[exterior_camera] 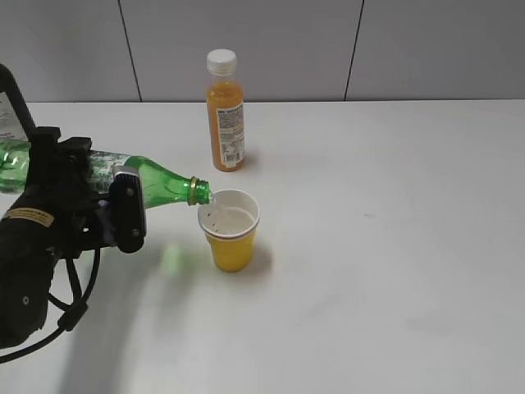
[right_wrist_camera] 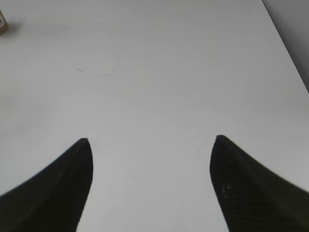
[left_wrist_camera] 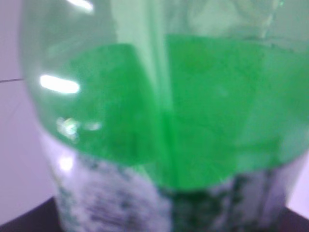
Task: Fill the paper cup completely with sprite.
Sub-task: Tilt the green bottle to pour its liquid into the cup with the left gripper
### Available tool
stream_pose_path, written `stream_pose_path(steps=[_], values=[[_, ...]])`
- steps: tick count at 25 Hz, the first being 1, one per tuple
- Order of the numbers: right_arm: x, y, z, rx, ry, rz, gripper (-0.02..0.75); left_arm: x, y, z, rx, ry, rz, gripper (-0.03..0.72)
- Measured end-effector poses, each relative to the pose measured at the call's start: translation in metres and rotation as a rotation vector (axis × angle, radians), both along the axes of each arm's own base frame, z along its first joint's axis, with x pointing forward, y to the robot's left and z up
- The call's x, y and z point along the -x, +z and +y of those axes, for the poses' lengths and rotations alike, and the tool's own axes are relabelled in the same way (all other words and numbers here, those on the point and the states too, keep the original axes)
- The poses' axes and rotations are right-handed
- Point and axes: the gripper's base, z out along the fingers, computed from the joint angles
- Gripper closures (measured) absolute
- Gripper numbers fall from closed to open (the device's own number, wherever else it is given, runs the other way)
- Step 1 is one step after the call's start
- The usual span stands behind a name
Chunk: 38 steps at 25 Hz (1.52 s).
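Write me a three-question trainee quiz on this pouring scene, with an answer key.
1. True or false: the green bottle is tipped with its mouth at the paper cup rim.
2. Which gripper holds the green bottle? A) left gripper B) right gripper C) neither
3. Fill in: the orange juice bottle stands upright, its white cap ___.

Key
1. True.
2. A. The left gripper clamps it; the right gripper is open over the bare table.
3. On.

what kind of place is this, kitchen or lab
Probably a lab test bench: a bare white table against plain grey wall panels, with only a yellow paper cup and drink bottles as props.
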Motion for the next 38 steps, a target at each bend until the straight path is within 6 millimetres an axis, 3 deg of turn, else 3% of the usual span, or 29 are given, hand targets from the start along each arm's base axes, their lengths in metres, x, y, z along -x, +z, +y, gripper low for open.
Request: stream_pose_path(steps=[20, 38], values=[[0.0000, 0.0000, 0.0000, 0.000, 0.000, 0.000, 0.154, -0.0001, 0.0005, 0.0000, 0.002, 0.000, -0.006, 0.234], [0.0000, 0.0000, 0.0000, 0.000, 0.000, 0.000, 0.154, -0.0011, 0.0024, -0.0072, 0.637, 0.061, -0.079, 0.234]])
